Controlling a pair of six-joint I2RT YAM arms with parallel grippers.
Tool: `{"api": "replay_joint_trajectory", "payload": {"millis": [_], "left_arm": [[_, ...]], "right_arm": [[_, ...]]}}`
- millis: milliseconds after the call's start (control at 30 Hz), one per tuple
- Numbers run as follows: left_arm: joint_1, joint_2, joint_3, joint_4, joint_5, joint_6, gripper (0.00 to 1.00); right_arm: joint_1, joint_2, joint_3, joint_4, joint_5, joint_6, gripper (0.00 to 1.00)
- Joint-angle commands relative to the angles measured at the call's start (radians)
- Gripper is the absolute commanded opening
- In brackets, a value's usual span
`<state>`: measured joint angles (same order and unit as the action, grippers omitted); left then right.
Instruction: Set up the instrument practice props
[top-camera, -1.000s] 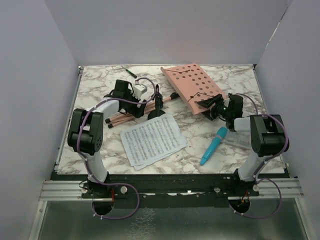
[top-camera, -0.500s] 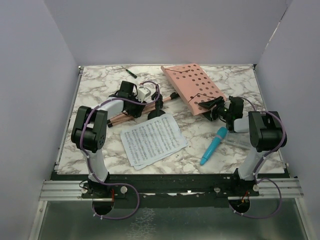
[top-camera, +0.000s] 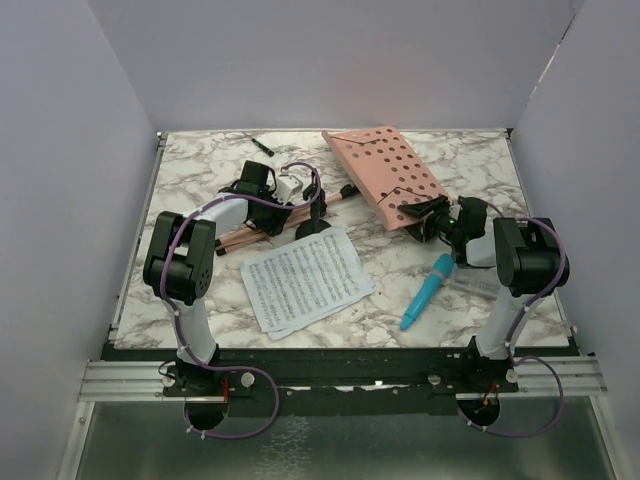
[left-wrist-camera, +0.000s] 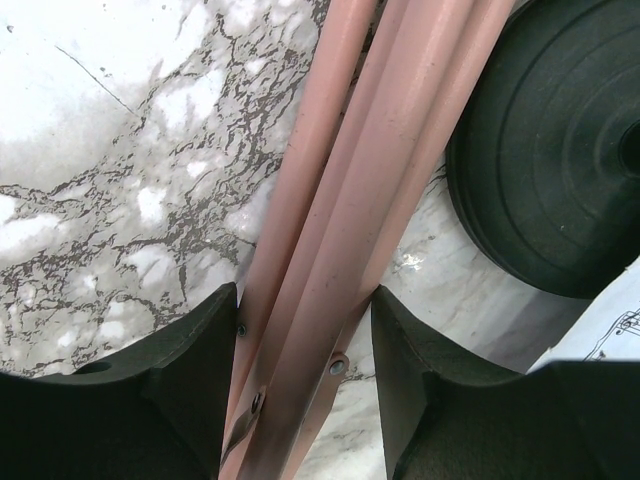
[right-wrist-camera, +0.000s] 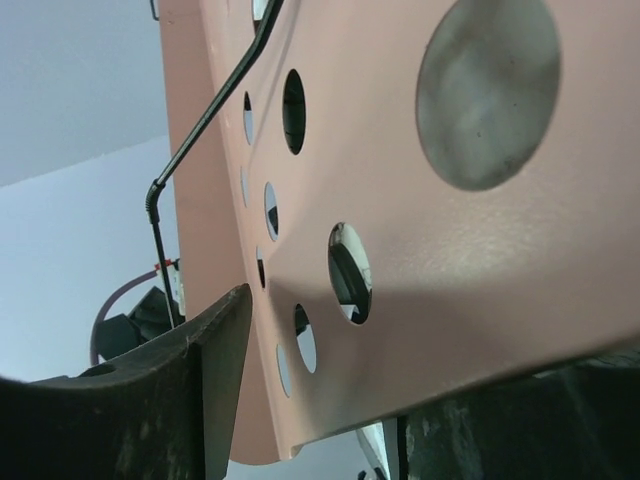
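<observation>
The pink music stand lies flat on the table, its perforated desk (top-camera: 385, 172) at the back right and its folded legs (top-camera: 262, 228) pointing left. My left gripper (top-camera: 293, 210) (left-wrist-camera: 305, 300) is shut on the bundled pink legs (left-wrist-camera: 340, 200), right beside the black mic stand's round base (top-camera: 312, 229) (left-wrist-camera: 560, 150). My right gripper (top-camera: 426, 212) (right-wrist-camera: 325, 335) is open, with its jaws on either side of the desk's near edge (right-wrist-camera: 440, 300). The white sheet music (top-camera: 305, 278) lies in the middle front. The blue microphone (top-camera: 428, 291) lies at the front right.
A small black-green stick (top-camera: 262, 147) lies at the back left of the marble tabletop (top-camera: 190, 170). White walls close in the left, back and right sides. A corner of the sheet music (left-wrist-camera: 615, 335) shows beside the mic stand base.
My left gripper has closed on the legs. My right gripper has closed partway around the desk's near edge.
</observation>
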<state>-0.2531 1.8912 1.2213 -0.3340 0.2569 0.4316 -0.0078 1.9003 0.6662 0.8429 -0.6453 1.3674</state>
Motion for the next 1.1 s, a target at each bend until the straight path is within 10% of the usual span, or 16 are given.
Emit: {"api": "replay_joint_trajectory", "payload": {"millis": [0,300,733,1067], "left_arm": [[-0.009,0.031,0.020,-0.083,0.013,-0.042,0.00],[-0.011,0.044,0.036,-0.108,-0.006,-0.050,0.00],[-0.011,0.065,0.060,-0.131,-0.024,-0.085,0.00],[-0.011,0.061,0.057,-0.131,-0.010,-0.093,0.00]], "right_arm": [[0.013,0.006,0.057,0.289,0.033,0.046,0.54],[0.013,-0.025,0.011,0.466,0.051,0.137,0.09],[0.013,-0.215,-0.010,0.195,0.165,-0.003,0.60],[0.013,-0.114,0.066,0.179,0.151,0.035,0.30]]}}
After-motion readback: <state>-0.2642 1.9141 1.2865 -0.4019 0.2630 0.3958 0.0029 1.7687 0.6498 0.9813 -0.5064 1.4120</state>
